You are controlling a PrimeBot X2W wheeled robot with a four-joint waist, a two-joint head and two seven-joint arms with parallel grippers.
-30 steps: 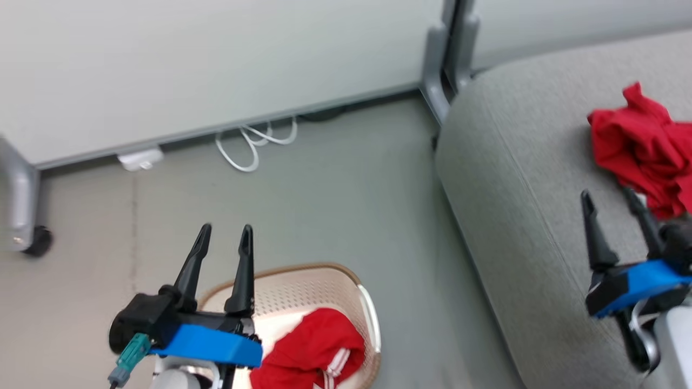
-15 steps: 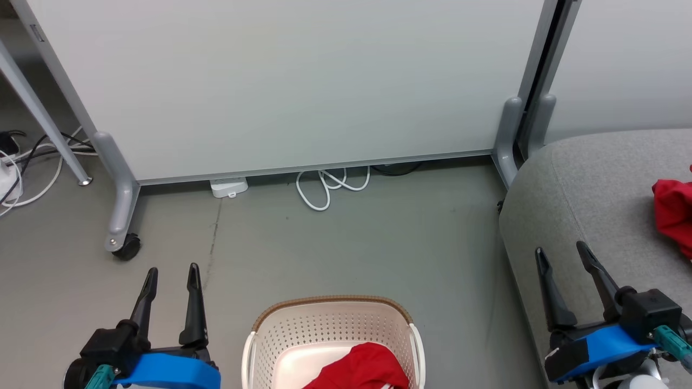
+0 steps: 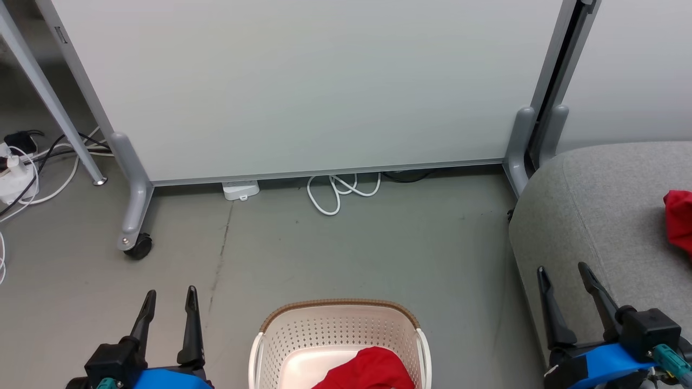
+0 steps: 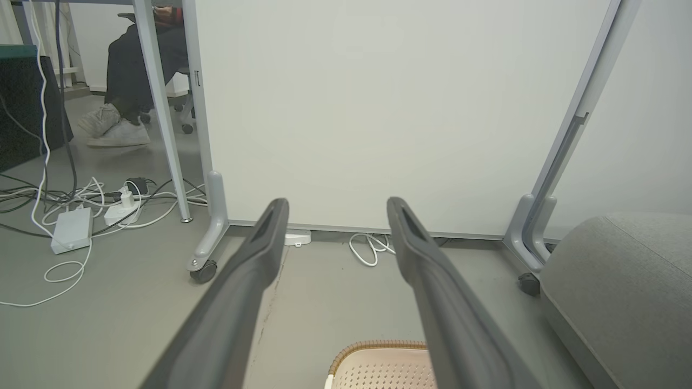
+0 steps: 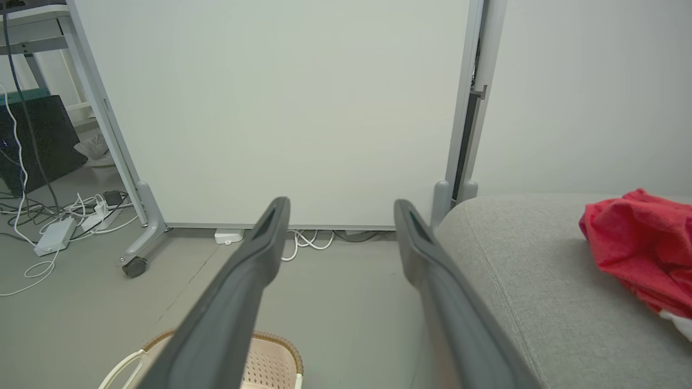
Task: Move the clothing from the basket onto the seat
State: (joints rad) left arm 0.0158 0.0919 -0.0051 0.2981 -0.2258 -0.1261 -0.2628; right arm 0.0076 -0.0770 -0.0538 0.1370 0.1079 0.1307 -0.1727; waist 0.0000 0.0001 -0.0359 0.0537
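Head view: the cream basket stands on the floor, a strip of bare floor between it and the grey seat. A red garment is heaped against the basket's near right wall. The other red garment lies on the seat's top, well in from its rounded end. The left gripper hangs over the floor left of the basket, fingers fully parted and empty. The right gripper hovers at the seat's front edge, fingers just as wide, also empty. This looks like a pause between trips, with the robot facing the basket for the second pick.

Left wrist view: the left gripper points at the white panel, nothing between its spread fingers. The basket sits below them, likely within reach of a downward dip. A person's shoes show beyond a desk leg.

Right wrist view: the right gripper, fingers apart and bare, sits beside the seat, where the other red garment rests crumpled. The job appears half done.
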